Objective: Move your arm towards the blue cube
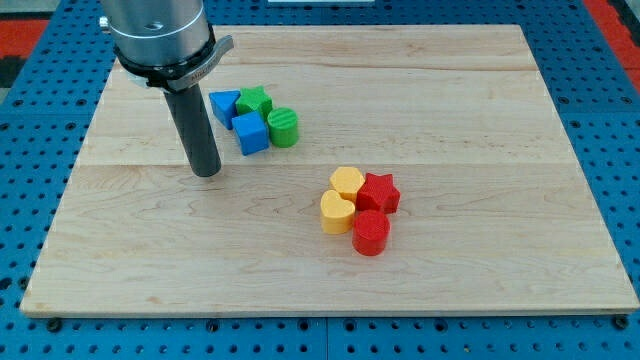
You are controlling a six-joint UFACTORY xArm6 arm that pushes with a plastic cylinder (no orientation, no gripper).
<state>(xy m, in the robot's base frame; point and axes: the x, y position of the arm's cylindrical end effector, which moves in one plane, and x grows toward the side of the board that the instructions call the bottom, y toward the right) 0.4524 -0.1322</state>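
Observation:
The blue cube [251, 133] lies on the wooden board [450, 110] at the upper left of centre. It touches a blue triangle [224, 105], a green star [254, 101] and a green cylinder [284, 127]. My tip [206, 172] rests on the board just to the left of the blue cube and slightly below it, a small gap apart. The dark rod rises from the tip to the arm's grey body at the view's top left.
A second cluster lies right of centre: a yellow hexagon [347, 183], a yellow heart [337, 212], a red star [379, 192] and a red cylinder [370, 233]. The board's edges meet a blue perforated table [600, 100].

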